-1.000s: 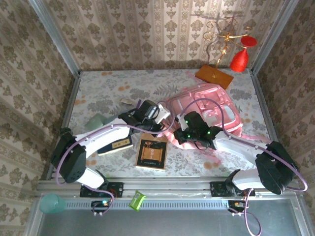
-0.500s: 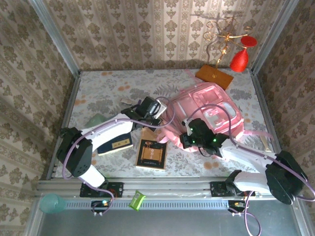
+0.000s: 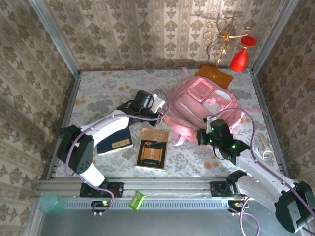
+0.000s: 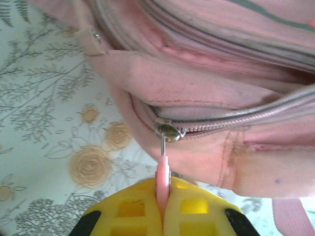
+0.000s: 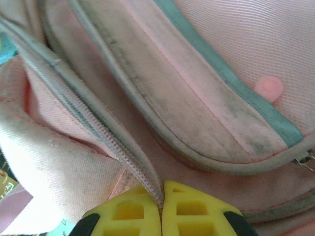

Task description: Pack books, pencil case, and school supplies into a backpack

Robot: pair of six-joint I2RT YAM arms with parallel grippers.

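Currently the large soft pink fabric backpack (image 3: 204,101) sits toward one o'clock on the table, having shifted back from centre within the last second. The left gripper (image 4: 163,196) is clamped tight on the pink zip pull tab (image 4: 163,172). The right gripper (image 5: 161,199) pinches the grey zip track (image 5: 113,142). The thin dark navy book (image 3: 115,141) and thin brown book (image 3: 152,153) lie at seven o'clock, unpacked. The zip is probably being opened.
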